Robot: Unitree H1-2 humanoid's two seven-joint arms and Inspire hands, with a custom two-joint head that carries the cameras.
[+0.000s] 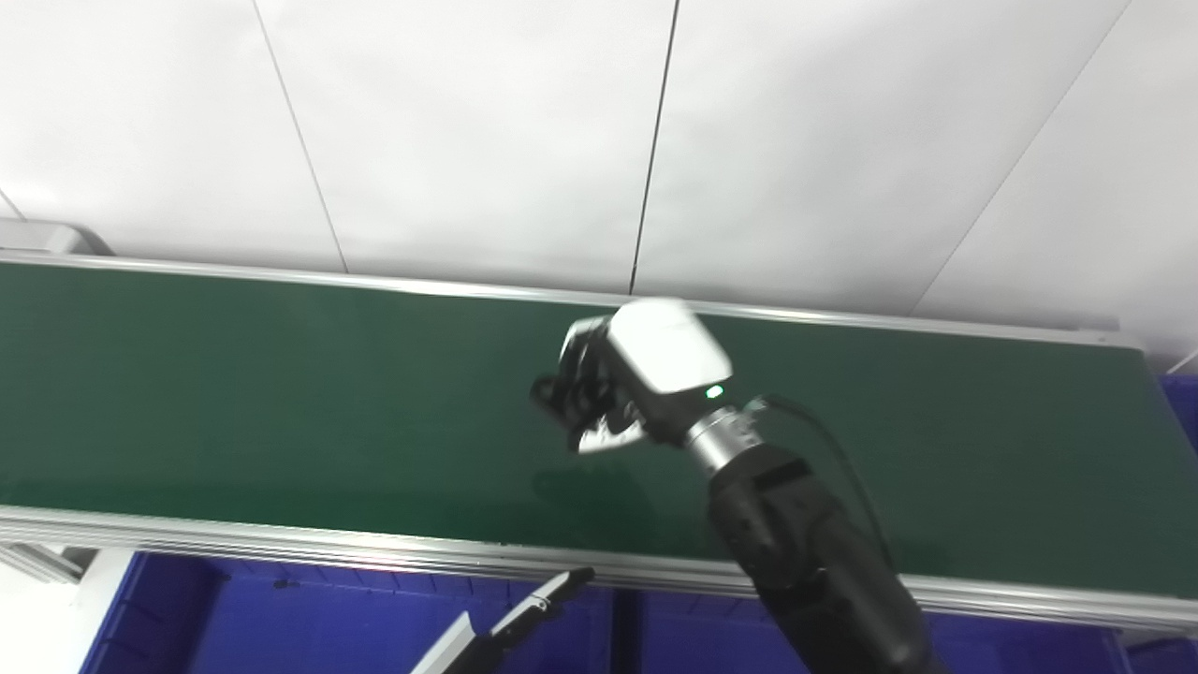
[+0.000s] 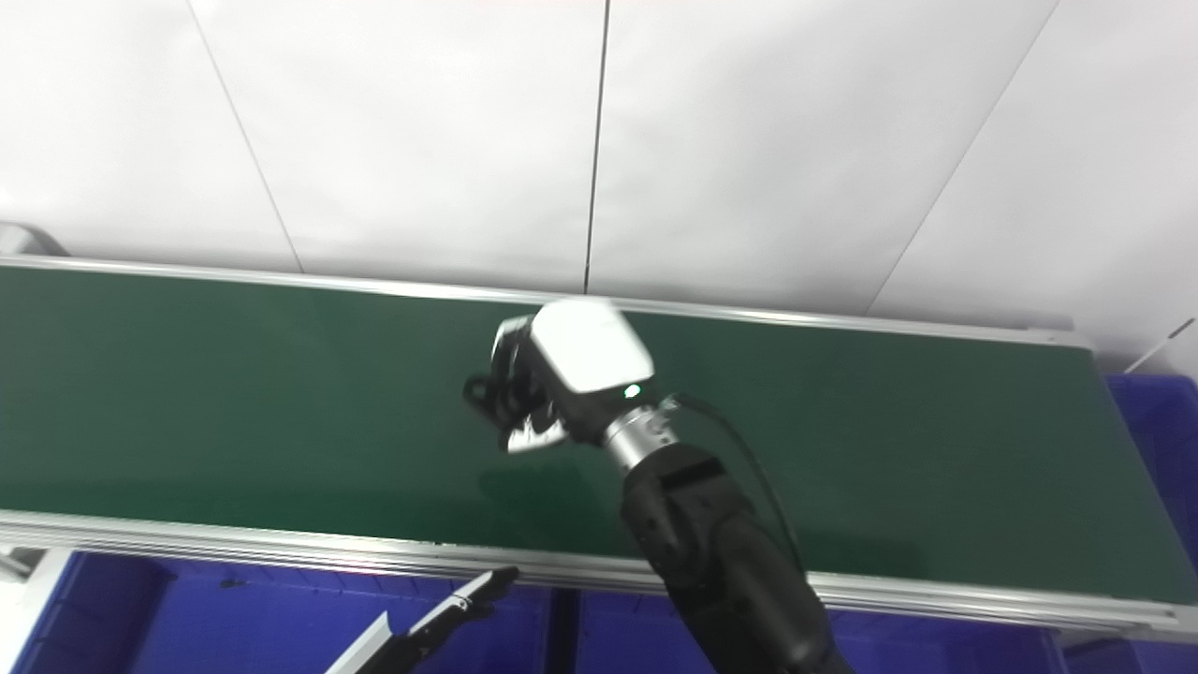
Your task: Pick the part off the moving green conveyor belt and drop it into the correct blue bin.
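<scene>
My right hand [image 1: 613, 388] hangs over the middle of the green conveyor belt [image 1: 234, 393], its white back turned up and its shadow on the belt below. Its dark fingers [image 1: 566, 393] are curled in, and a small pale piece [image 1: 608, 438] shows under them, which belongs to the hand itself. No part lies on the visible belt. Only a straight finger of my left hand [image 1: 538, 604] shows at the bottom edge, over a blue bin [image 1: 281, 618]. The rest of that hand is out of view.
Blue bins run along below the belt's near rail [image 1: 281, 543], with a second compartment [image 1: 693, 637] right of a dark divider. Another blue bin [image 2: 1161, 440] stands off the belt's right end. White wall panels rise behind the far rail.
</scene>
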